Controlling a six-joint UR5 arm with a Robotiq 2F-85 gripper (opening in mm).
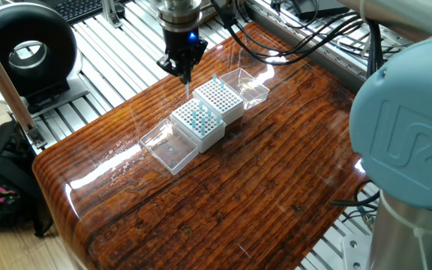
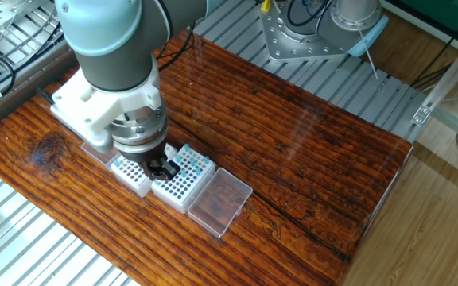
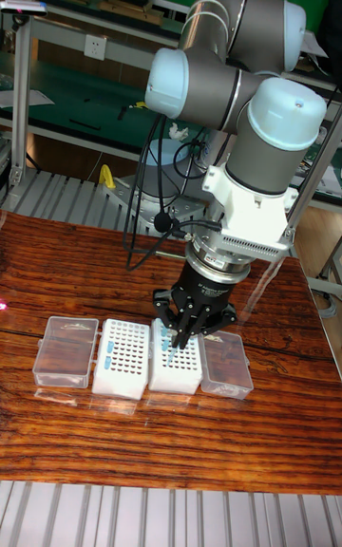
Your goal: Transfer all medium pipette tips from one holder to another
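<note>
2 white tip holders sit side by side on the wooden table (image 1: 276, 180), left of frame centre in one fixed view, each with a clear hinged lid folded flat outward. Nearer holder (image 1: 199, 123) carries a cluster of medium pipette tips (image 1: 201, 115), light blue, standing upright in its grid. Farther holder (image 1: 219, 98) shows mostly bare holes, with 2 blue tips (image 1: 215, 78) upright along its back edge. Clear lids: one (image 1: 169, 147) toward lower left, the other (image 1: 247, 85) toward upper right.

Claw (image 1: 185, 75) hangs point-down in the upper middle of that frame, above the table just beyond the nearer holder's far edge. Fingers are pinched together on a single slender tip (image 1: 187, 88), which hangs straight down from them, its lower end clear of the grid.

Other fixed view: claw (image 2: 162, 168) sits over the seam between the 2 holders at lower left of frame; the arm's wrist hides much of the left holder (image 2: 130, 176). Right holder (image 2: 184, 179) shows blue tips along its upper side.

Tall fixed view: claw (image 3: 181, 329) is low over the right-hand holder (image 3: 176, 361), at mid frame; blue tips line the left column of the other holder (image 3: 120, 358).
</note>
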